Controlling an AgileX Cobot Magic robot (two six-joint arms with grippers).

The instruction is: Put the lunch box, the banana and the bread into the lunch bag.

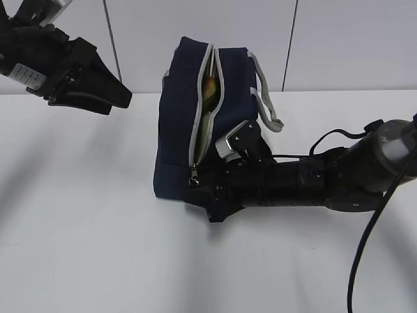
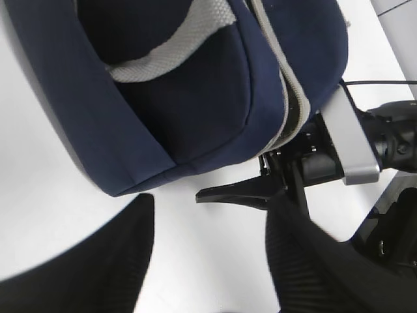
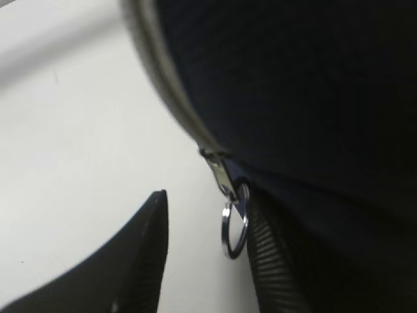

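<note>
Two robot arms work at a white counter [image 1: 85, 215] where the navy lunch bag [image 1: 176, 150] stands, its grey zipper [image 1: 199, 124] partly undone along the face toward the camera. Largest thing in the scene, the bag rests just beyond the right end effector [image 3: 205, 261], which reaches in low from the right and presses against the bag's lower front corner. Through the gap in the zipper, above that end effector, a strip of yellow shows inside the bag, likely the banana [image 1: 210, 88]; the lunch box and bread cannot be made out. A grey webbing handle [image 1: 266, 98] droops over the bag's right side, above the right arm.

Up and to the left of the bag, well apart from it, the left end effector [image 1: 120, 98] hangs above the counter with its fingers spread and nothing between them; its wrist view looks down on the bag's navy end and a second handle strap [image 2: 176, 45].

Smallest of all, the zipper's ring pull [image 3: 234, 228] dangles at the bottom of the zipper track, between the right end effector's two fingers. One ribbed finger [image 3: 273, 274] lies right against the ring; the other stands off to the side, so the jaws are parted and whether they grip the ring cannot be told.
</note>
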